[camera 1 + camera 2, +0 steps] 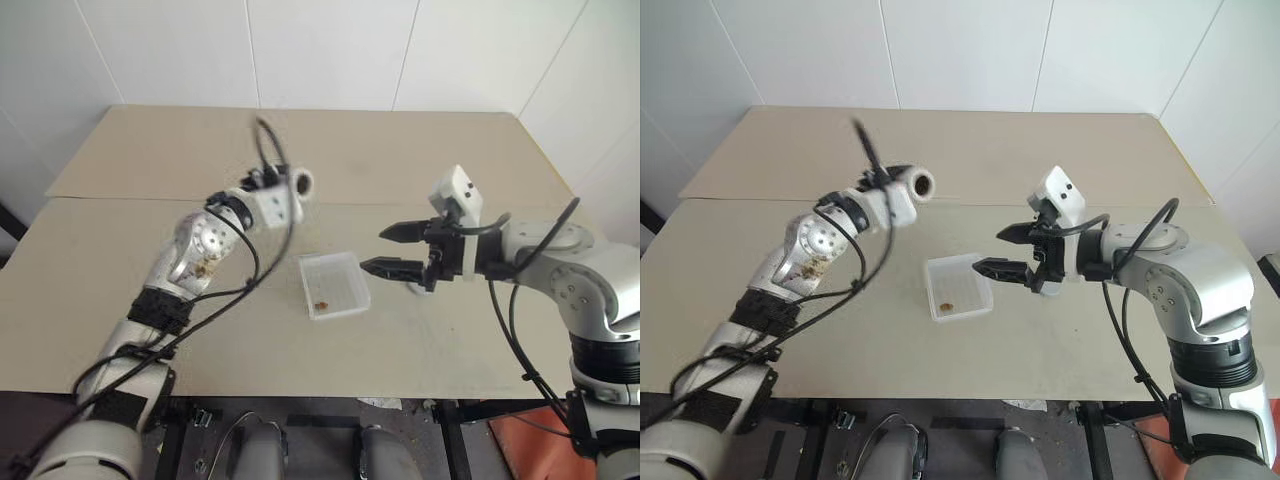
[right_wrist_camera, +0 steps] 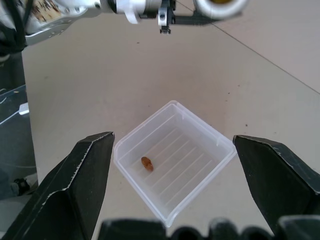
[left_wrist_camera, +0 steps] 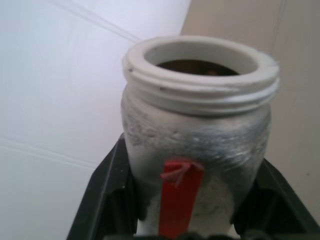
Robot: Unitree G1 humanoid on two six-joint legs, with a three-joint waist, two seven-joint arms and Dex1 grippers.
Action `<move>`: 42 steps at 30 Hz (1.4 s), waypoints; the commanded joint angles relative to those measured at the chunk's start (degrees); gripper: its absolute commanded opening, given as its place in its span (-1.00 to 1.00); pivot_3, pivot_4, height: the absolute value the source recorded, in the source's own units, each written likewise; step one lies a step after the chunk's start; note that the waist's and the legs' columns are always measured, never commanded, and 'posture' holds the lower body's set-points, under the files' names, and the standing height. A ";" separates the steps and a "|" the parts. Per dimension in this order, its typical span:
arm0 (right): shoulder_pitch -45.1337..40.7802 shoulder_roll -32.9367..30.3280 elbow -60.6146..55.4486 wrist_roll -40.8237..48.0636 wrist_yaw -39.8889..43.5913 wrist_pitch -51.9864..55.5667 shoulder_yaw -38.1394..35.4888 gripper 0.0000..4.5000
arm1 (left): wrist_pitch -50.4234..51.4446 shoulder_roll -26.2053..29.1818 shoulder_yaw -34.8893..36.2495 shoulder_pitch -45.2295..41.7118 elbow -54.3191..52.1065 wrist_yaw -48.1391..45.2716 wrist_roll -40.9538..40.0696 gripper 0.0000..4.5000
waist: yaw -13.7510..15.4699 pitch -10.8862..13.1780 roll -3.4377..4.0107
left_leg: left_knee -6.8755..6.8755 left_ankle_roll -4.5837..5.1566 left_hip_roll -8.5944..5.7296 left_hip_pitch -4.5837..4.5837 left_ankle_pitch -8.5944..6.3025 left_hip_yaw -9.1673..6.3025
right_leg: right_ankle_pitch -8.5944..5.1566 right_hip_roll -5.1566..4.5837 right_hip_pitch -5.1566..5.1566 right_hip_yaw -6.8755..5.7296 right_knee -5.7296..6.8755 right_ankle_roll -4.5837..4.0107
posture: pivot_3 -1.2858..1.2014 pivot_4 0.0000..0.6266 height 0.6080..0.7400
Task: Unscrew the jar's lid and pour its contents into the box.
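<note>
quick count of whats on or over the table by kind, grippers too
jar: 1, lid off, held in the left gripper
box: 1
brown bits in the box: 1 clump
grippers: 2, the right gripper open and holding nothing
table: 1
total: 6

Jar (image 3: 195,145) base hidden between fingers (image 3: 107,200)

arms: silver-grey rounded metal shells
fingers (image 2: 75,185): matte black, wedge-shaped
cables: black, looping
wrist camera (image 1: 458,192): white block
</note>
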 commanded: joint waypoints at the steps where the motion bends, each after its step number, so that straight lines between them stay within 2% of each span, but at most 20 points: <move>1: 0.06 0.34 -2.04 0.75 -0.42 -3.01 -2.23 0.99 | 17.21 -2.51 8.18 2.65 -7.55 -3.88 -12.83 -0.15 | -0.29 0.00 0.00 | 0.00 0.00 -0.01 0.01 0.00 0.00 | 0.00 0.00 0.01 0.01 0.00 0.00 | 0.03 -0.52 1.00; 4: 0.48 0.00 -2.26 0.24 -0.63 -3.91 -1.97 0.99 | 24.80 -4.31 13.29 4.87 -10.04 -3.59 -19.40 -0.15 | -0.62 0.00 0.00 | 0.00 0.00 -0.02 0.04 0.00 -0.05 | 0.00 0.00 0.03 0.02 -0.01 0.00 | 0.03 -0.52 1.00; 8: 0.60 -0.47 -2.10 -0.21 -0.72 -4.33 -1.41 0.99 | 28.73 -4.79 16.05 7.02 -10.76 -4.41 -24.43 -0.15 | -0.90 0.00 0.00 | 0.00 0.00 -0.03 0.06 0.00 -0.07 | 0.00 0.00 0.05 0.01 -0.02 0.00 | 0.03 -0.52 1.00; 15: 1.82 -1.56 -2.92 -0.70 -0.40 -6.25 -1.37 0.99 | 22.96 -4.84 15.84 13.45 -9.49 -7.58 -26.89 -0.15 | -0.96 0.00 0.00 | -0.01 0.00 -0.04 0.08 0.00 -0.08 | 0.00 -0.01 0.07 0.01 -0.04 0.00 | 0.03 -0.52 1.00; 26: 3.83 -2.65 -4.01 -1.68 1.29 -11.11 -1.24 0.99 | 13.67 -6.34 16.12 17.02 -5.84 -8.96 -27.90 -0.15 | -0.87 -0.01 0.00 | -0.01 0.00 -0.04 0.12 0.00 -0.07 | 0.01 -0.02 0.12 0.02 -0.05 -0.01 | 0.03 -0.52 1.00; 31: 4.94 -2.75 -4.20 -2.27 2.26 -13.46 -1.22 0.99 | 9.47 -6.29 14.70 19.07 -5.71 -8.19 -25.94 -0.15 | -0.87 -0.01 0.00 | -0.01 0.00 -0.04 0.12 0.00 -0.07 | 0.01 -0.03 0.13 0.02 -0.06 -0.01 | 0.03 -0.52 1.00; 39: 5.61 -2.86 -4.27 -2.47 2.65 -14.86 -1.26 1.00 | 7.45 -5.90 14.28 21.76 -7.06 -8.01 -26.06 1.00 | -0.91 -0.01 0.00 | -0.03 0.00 -0.04 0.16 0.00 -0.07 | 0.01 -0.02 0.14 0.03 -0.06 -0.01 | 0.03 -0.52 1.00; 42: 5.57 -2.78 -4.26 -2.48 2.61 -14.86 -1.16 1.00 | 8.88 -4.68 14.51 23.30 -9.44 -8.10 -26.33 1.00 | -0.95 -0.01 0.00 | -0.03 0.00 -0.04 0.16 0.00 -0.07 | 0.01 -0.02 0.15 0.03 -0.07 -0.01 | 0.03 -0.52 1.00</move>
